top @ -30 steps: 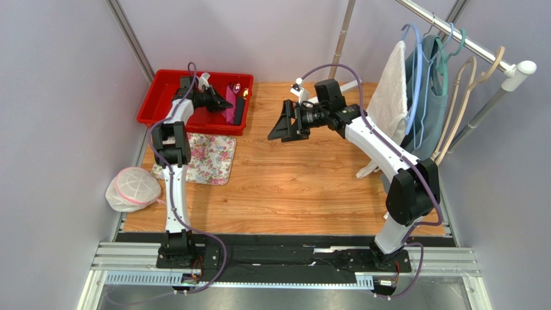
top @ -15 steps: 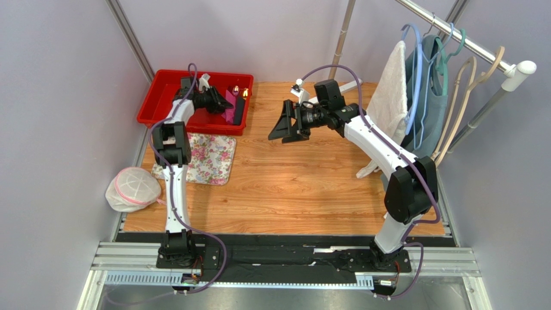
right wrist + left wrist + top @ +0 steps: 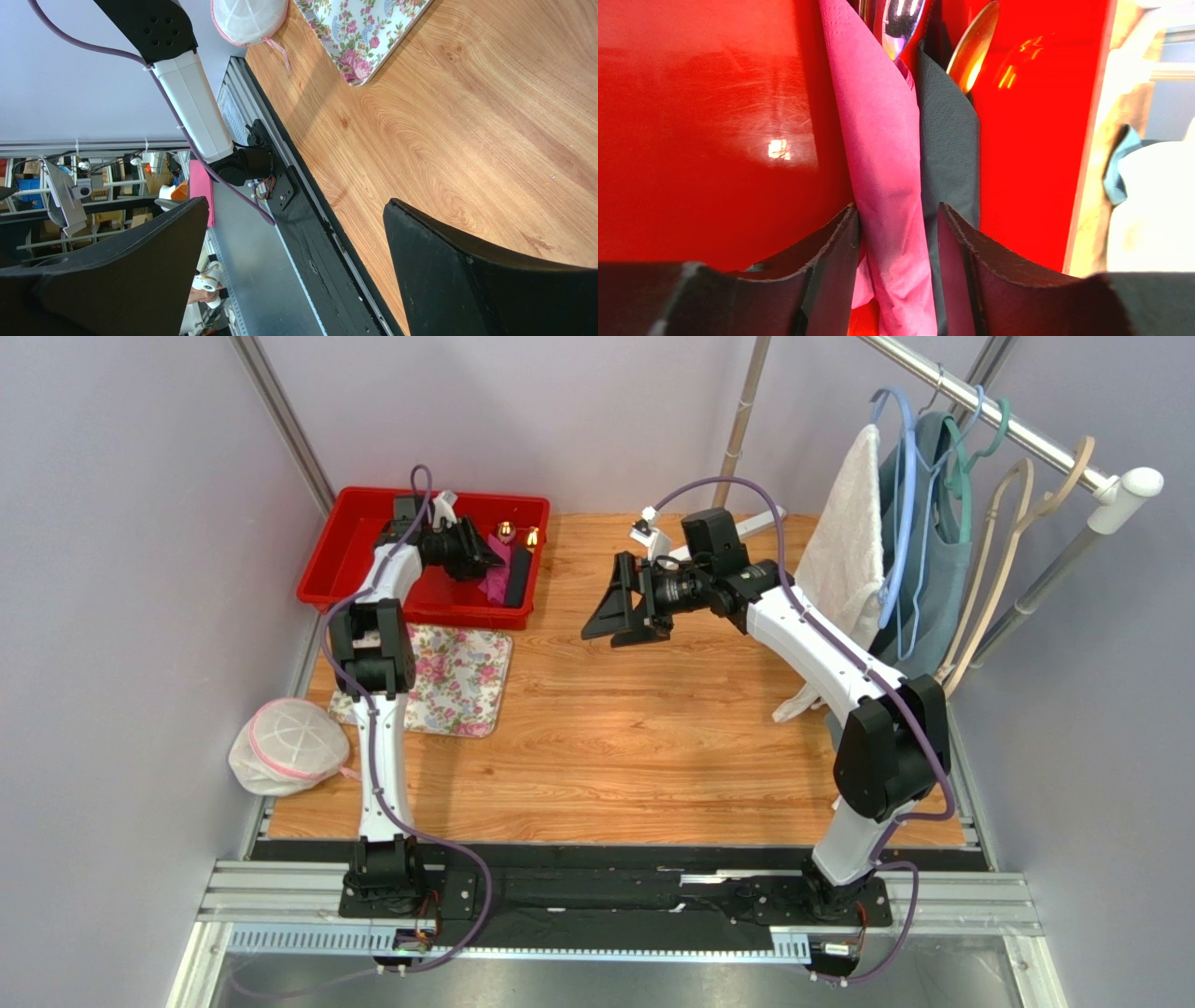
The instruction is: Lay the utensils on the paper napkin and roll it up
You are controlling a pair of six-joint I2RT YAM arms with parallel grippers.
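The paper napkin [image 3: 885, 154] is rolled into a magenta tube lying in the red bin [image 3: 703, 105] at the table's far left [image 3: 351, 546]. A shiny utensil [image 3: 901, 21] pokes out of its far end. My left gripper [image 3: 898, 210] is open and straddles the near end of the roll: the left finger is against it and a gap shows at the right finger. From above, the left gripper [image 3: 487, 560] sits low in the bin beside the napkin [image 3: 500, 583]. My right gripper [image 3: 613, 602] hangs wide open above the table's middle, with nothing between its fingers [image 3: 295, 206].
A black napkin roll [image 3: 952, 140] with a gold spoon [image 3: 973, 45] lies right beside the magenta one. A floral cloth [image 3: 456, 679] lies in front of the bin and a white mesh bag [image 3: 288, 745] at the left edge. A clothes rail with hangers and a towel [image 3: 856, 532] stands at the right.
The left jaws have parted from shut on the magenta roll to open around it. The roll stays in the bin. The right arm has not moved.
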